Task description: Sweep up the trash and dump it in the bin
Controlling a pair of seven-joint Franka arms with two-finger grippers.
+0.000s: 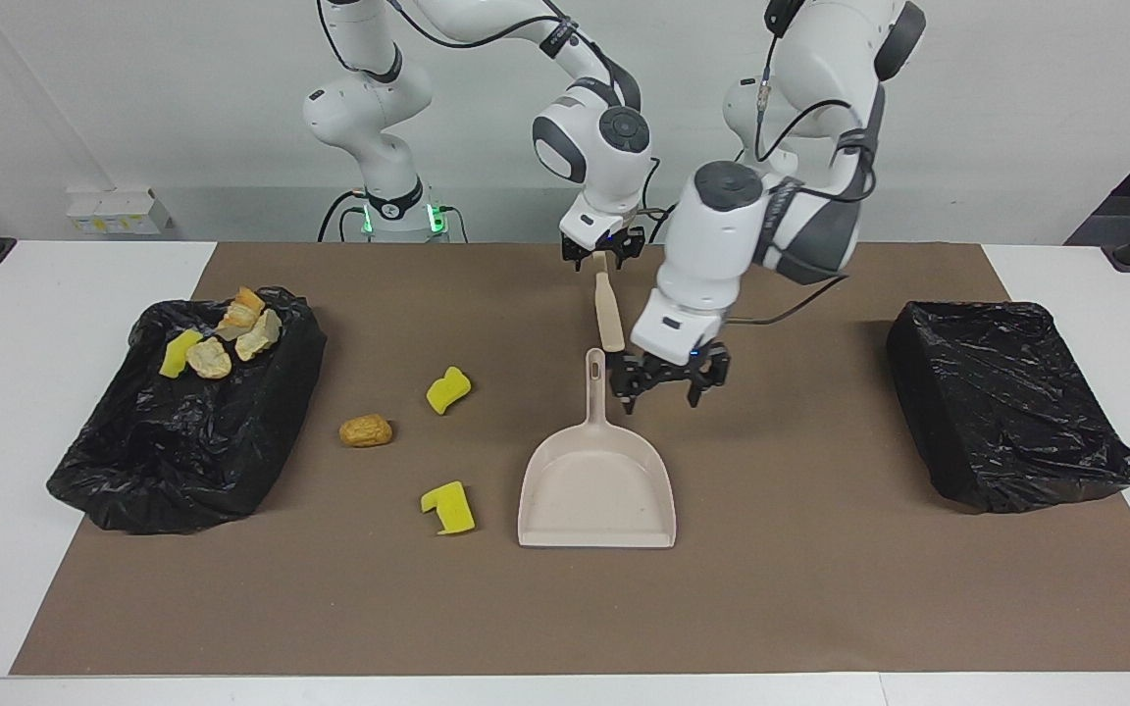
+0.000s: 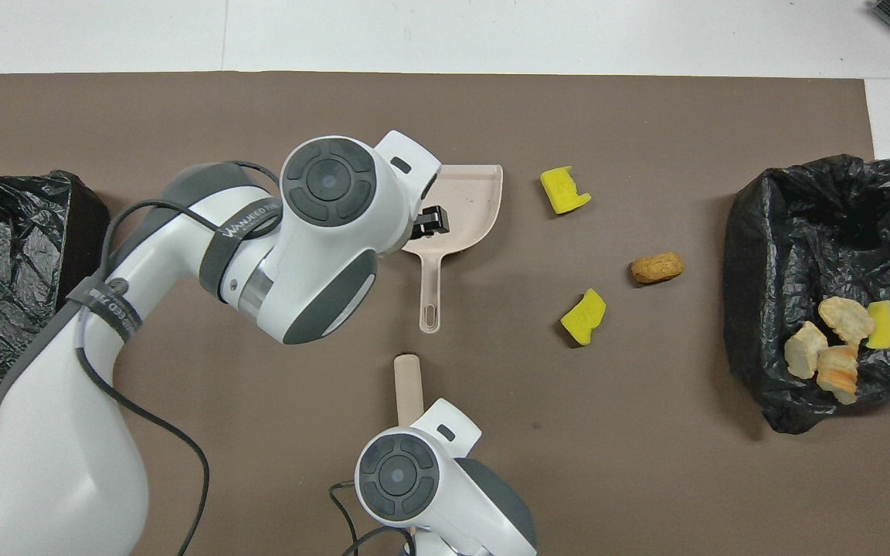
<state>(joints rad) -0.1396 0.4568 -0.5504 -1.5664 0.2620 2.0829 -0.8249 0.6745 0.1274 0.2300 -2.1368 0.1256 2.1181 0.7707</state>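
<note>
Bin (image 1: 133, 461), right arm's end of the surface (image 1: 820, 588): four pieces of trash (image 1: 217, 338) lie in it, at the side nearer the robots.

Between that bin and the dustpan (image 1: 596, 490): three pieces loose on the surface. These are a brown lump (image 1: 366, 430), one sponge (image 1: 448, 389) nearer the robots, and a second sponge (image 1: 449, 508) just beside the pan's mouth.

Centre: the right hand (image 1: 601, 253) sits at the robots' end of the brush (image 1: 608, 314). It is closing but has not yet gripped the handle.

The left hand (image 1: 665, 392) is spread wide and empty. It hangs well above the surface, just beside the dustpan handle, on the side toward the left arm's end.

Second bin (image 1: 1006, 402), left arm's end: no trash seen in it.

Assessment: tool pickup is in hand and sweeping has not begun. Next, the left hand needs to shift over the pan handle and close. The brush must be secured first.
</note>
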